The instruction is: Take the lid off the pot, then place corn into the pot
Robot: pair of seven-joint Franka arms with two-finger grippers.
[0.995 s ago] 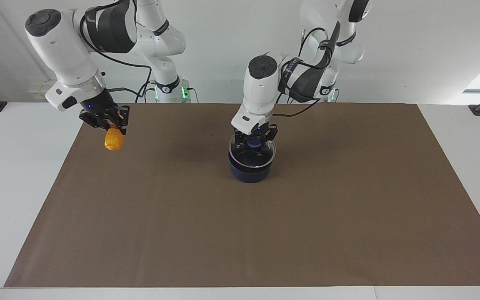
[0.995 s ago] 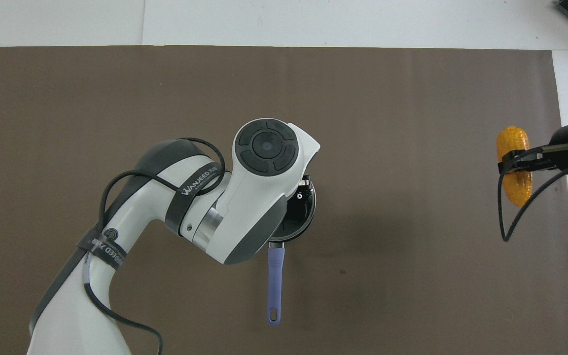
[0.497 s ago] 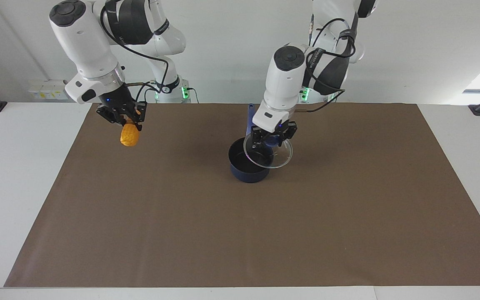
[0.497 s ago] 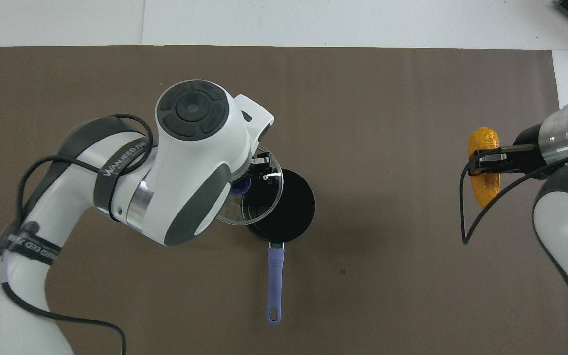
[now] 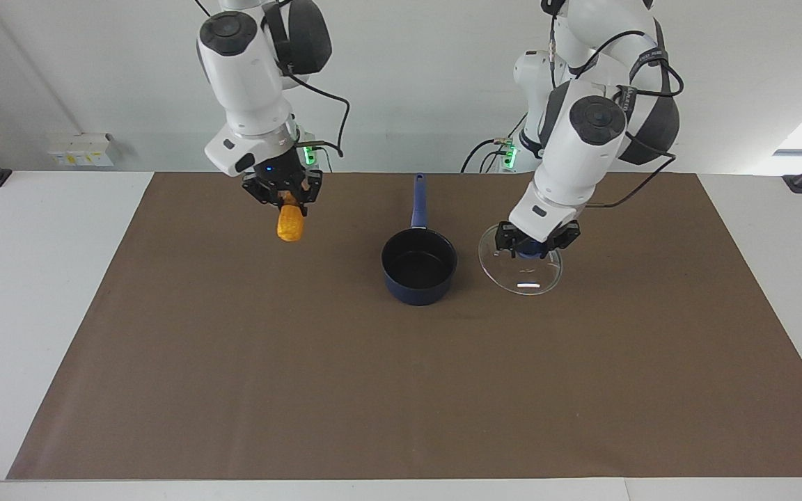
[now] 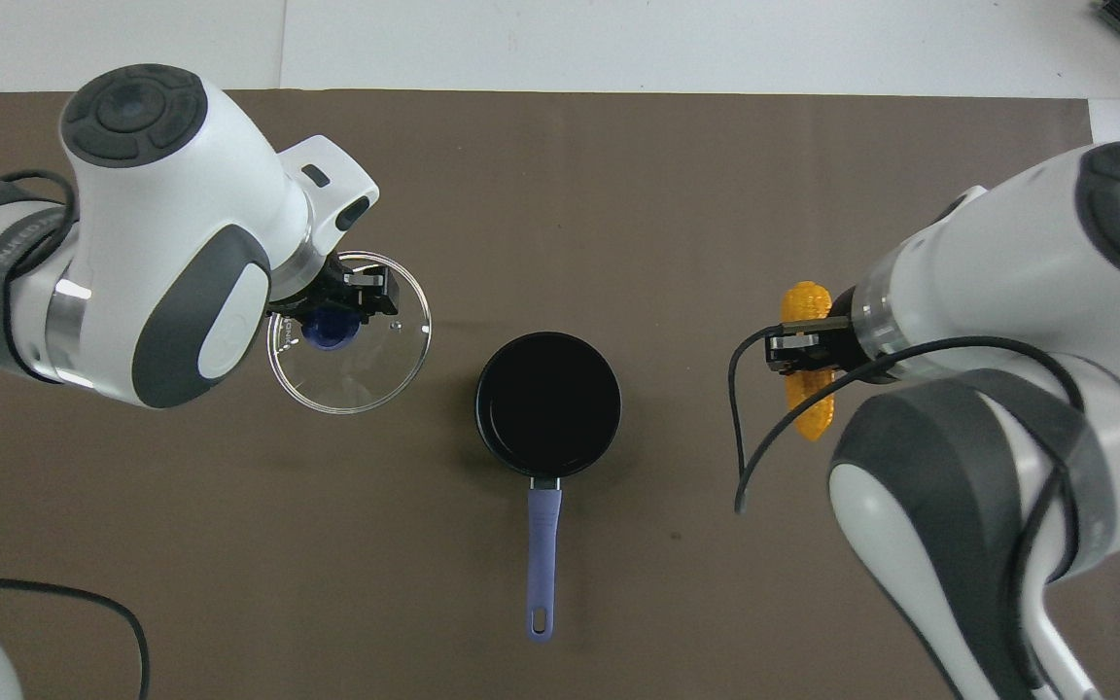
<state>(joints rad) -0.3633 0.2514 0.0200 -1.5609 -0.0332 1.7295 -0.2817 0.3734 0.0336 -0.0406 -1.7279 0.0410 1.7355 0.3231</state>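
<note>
The pot [image 5: 419, 268] sits open on the brown mat [image 5: 303, 390], dark blue, black inside, handle toward me. My left gripper [image 5: 537, 243] pinches the blue knob of the clear glass lid [image 5: 521, 270], beside the pot. My right gripper [image 5: 282, 195] clamps the stubby orange-yellow corn [image 5: 289, 224], held level over the mat toward the right arm's end from the pot.

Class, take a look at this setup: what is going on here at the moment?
Two robot arms share a cooking task. The left gripper holds the glass lid by its blue knob, well above the mat beside the pot, toward the left arm's end. The pot stands open and empty on the brown mat. The right gripper holds the corn in the air, not yet over the pot.
</note>
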